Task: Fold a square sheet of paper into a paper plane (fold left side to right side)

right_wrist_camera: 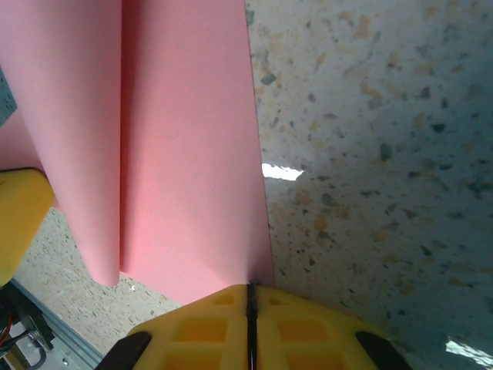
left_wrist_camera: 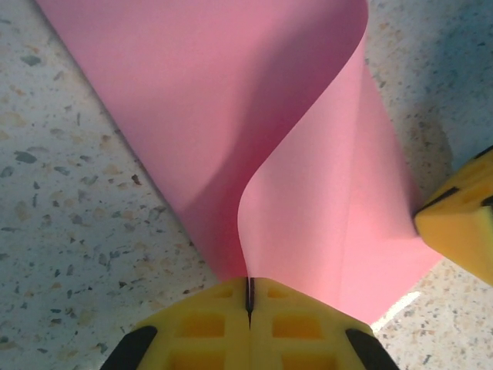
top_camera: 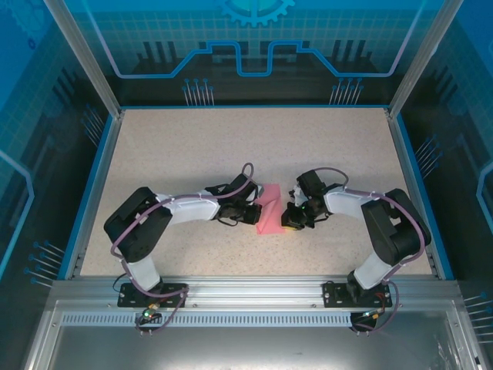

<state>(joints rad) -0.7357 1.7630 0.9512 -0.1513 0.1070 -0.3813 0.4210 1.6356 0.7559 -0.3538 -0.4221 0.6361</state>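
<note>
The square sheet of paper point(top_camera: 269, 209), pink-red, lies mid-table between both grippers, curled over itself in a loose fold rather than any paper plane shape. In the left wrist view the sheet point(left_wrist_camera: 231, 100) rises in an S-curve, and my left gripper point(left_wrist_camera: 249, 297) is shut on its near edge. The right gripper's yellow finger point(left_wrist_camera: 462, 220) shows at the right. In the right wrist view the sheet point(right_wrist_camera: 185, 154) lies doubled, and my right gripper point(right_wrist_camera: 250, 301) is shut on its right edge at the near corner. From above, the left gripper point(top_camera: 253, 213) and the right gripper point(top_camera: 290, 219) flank the paper.
The speckled beige table point(top_camera: 231, 146) is bounded by blue side rims point(top_camera: 98, 169) and a metal rail point(top_camera: 254, 291) at the near edge, where both arm bases are bolted. The left gripper's yellow finger point(right_wrist_camera: 19, 216) sits close to the paper's left side.
</note>
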